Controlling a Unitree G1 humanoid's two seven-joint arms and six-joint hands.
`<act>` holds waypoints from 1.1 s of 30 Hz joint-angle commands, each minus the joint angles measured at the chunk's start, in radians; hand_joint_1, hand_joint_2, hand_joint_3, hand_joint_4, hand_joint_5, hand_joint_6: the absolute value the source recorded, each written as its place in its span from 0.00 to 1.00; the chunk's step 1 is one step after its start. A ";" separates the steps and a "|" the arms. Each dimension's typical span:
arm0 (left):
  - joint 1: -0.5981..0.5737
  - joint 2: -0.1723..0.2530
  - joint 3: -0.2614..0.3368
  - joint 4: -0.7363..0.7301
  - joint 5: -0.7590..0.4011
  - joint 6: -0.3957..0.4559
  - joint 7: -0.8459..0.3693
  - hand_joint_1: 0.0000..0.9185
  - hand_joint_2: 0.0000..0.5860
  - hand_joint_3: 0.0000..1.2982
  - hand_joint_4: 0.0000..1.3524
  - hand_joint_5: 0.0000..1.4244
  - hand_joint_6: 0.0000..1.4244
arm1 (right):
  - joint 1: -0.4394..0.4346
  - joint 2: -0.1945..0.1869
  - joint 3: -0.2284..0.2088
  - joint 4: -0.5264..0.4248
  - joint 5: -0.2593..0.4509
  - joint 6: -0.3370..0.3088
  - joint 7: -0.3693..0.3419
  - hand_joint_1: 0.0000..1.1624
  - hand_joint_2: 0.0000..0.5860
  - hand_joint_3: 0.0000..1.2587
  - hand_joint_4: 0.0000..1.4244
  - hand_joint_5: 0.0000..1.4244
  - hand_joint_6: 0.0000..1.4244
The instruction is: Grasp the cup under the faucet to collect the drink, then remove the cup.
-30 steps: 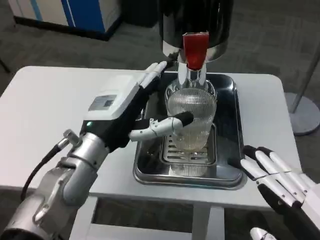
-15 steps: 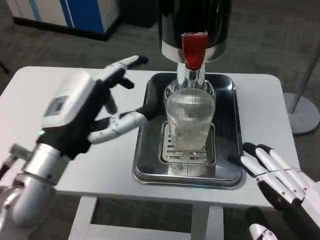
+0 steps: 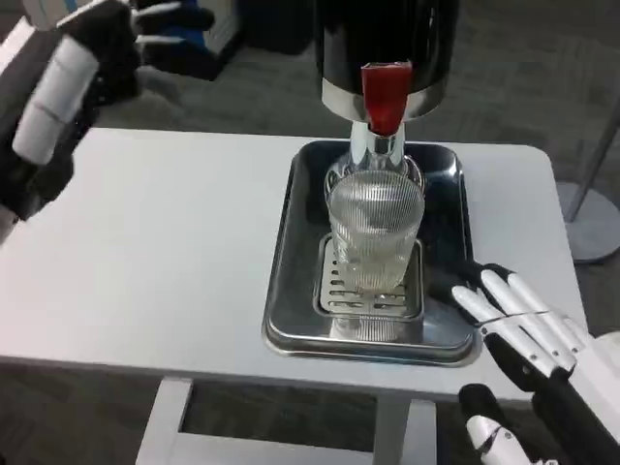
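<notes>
Left hand [image 3: 68,68] raised, open; one cup [image 3: 375,228] on tray [image 3: 291,320].

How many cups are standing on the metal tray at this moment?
1. The ribbed glass cup stands on the drip grate in the metal tray, directly under the faucet with the red handle. No hand touches it. None seems hidden behind it.

1. Your left hand [image 3: 73,73] is raised at the upper left of the head view, blurred, its dark palm side toward the camera and its dark fingers [image 3: 174,39] stretched out to the right, holding nothing.
2. Your right hand [image 3: 528,334] sits at the lower right, fingers straight and apart, pointing up and left, with nothing in it.
3. Your right thumb [image 3: 489,426] shows below it, apart from the fingers.
</notes>
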 commanded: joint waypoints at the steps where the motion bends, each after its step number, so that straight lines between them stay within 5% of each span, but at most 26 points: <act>1: -0.071 -0.032 0.011 -0.024 -0.107 0.199 -0.074 0.00 0.25 0.17 0.16 0.21 0.35 | 0.000 0.010 0.016 -0.002 -0.003 0.010 -0.004 0.00 0.91 0.08 0.00 0.00 0.08; 7: -0.154 -0.048 0.016 0.015 -0.063 0.284 -0.073 0.00 0.26 0.22 0.21 0.26 0.44 | 0.015 0.016 0.019 -0.011 -0.006 0.006 -0.011 0.00 0.91 0.08 0.00 0.00 0.08; 13: -0.207 -0.076 0.028 0.081 -0.061 0.326 -0.103 0.00 0.26 0.20 0.16 0.20 0.39 | 0.020 0.021 0.028 -0.012 -0.006 0.000 -0.011 0.00 0.91 0.08 0.00 0.00 0.08; 33: -0.351 -0.199 -0.062 0.271 0.090 0.253 -0.260 0.00 0.26 0.20 0.13 0.16 0.32 | 0.061 0.025 0.002 -0.031 0.008 -0.010 -0.023 0.00 0.91 0.08 0.00 0.00 0.08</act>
